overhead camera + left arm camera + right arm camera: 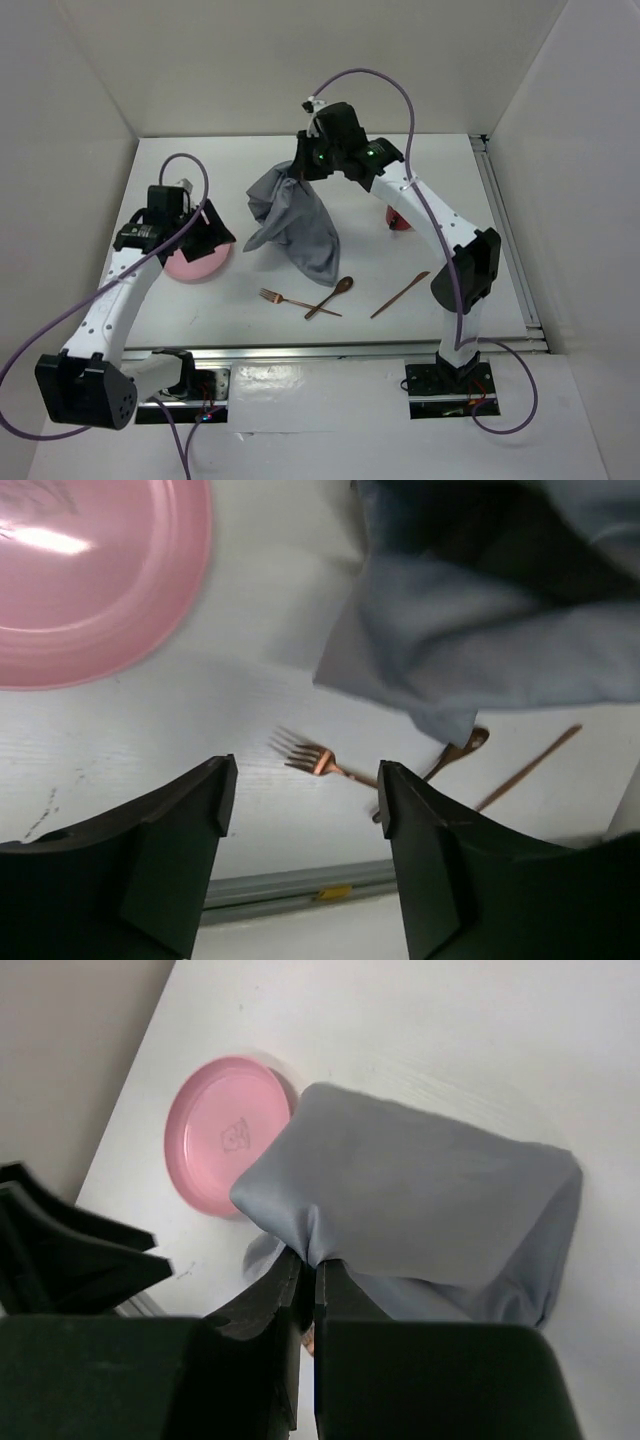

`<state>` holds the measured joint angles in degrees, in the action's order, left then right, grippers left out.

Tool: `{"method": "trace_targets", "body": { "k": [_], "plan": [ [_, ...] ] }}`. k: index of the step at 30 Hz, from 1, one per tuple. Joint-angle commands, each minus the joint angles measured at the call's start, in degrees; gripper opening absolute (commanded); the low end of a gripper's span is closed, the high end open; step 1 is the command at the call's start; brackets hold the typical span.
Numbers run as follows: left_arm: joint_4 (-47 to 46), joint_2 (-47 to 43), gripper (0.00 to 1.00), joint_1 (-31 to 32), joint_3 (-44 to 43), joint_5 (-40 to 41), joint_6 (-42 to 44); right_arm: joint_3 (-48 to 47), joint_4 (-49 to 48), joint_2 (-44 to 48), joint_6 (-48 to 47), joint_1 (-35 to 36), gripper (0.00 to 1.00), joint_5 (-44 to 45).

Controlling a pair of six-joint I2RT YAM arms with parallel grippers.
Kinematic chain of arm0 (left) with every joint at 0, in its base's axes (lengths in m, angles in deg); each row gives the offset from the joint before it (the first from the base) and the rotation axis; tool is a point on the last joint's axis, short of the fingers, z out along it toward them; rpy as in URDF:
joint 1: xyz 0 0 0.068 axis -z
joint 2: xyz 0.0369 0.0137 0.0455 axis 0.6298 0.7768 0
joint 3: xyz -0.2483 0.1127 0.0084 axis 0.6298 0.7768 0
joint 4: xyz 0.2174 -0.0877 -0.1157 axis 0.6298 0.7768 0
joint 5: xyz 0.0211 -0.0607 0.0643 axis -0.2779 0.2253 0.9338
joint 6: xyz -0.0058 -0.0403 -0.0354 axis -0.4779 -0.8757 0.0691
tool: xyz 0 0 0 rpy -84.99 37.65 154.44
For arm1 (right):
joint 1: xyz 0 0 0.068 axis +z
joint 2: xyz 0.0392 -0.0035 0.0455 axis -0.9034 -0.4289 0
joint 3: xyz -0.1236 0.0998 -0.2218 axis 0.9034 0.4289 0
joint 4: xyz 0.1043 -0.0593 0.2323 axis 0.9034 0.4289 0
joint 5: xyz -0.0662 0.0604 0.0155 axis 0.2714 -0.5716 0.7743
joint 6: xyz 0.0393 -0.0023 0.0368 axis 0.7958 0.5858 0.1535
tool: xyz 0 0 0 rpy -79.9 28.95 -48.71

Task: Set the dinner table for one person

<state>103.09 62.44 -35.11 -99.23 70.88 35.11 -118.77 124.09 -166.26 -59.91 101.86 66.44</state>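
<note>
The right gripper [313, 1270] is shut tight on a pinch of the grey cloth [295, 225] and holds it up, so the cloth hangs in folds. The big white table [440, 180] lies under the cloth and spreads out on all sides. A pink plate [195, 265] sits on the table to the left of the cloth. The left gripper [305, 775] is above the plate, wide open, with nothing in it. On the near side of the cloth lie a fork [285, 299], a spoon [335, 293] across the fork's handle, and a knife [400, 295] apart from them.
</note>
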Motion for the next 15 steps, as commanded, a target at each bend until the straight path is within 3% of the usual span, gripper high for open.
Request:
{"method": "trace_targets", "body": {
  "k": [1, 4, 7, 11, 15],
  "plan": [
    [-6.6, 3.8, 0.78, -0.3, 5.3, -12.5, -0.3, 5.0, -3.2, 1.9, 1.6, -0.9, 0.00, -5.9],
    [-12.8, 8.8, 0.79, -0.3, 10.8, -22.2, -4.4, 6.5, -3.8, 2.4, 2.2, -1.6, 0.00, -7.2],
    [-20.1, 8.3, 0.84, -0.3, 17.2, -25.7, -9.4, 7.7, -4.3, 2.9, 2.7, -2.7, 0.00, -7.7],
    [-23.3, 5.3, 0.97, -0.3, 20.8, -21.6, -18.1, 8.9, -4.9, 2.9, 3.2, -3.2, 0.00, -8.4],
    [-24.8, 5.3, 0.95, -3.2, 22.0, -20.8, -26.6, 9.4, -4.9, 3.5, 3.2, -3.2, 0.00, -9.1]
  ]
}}
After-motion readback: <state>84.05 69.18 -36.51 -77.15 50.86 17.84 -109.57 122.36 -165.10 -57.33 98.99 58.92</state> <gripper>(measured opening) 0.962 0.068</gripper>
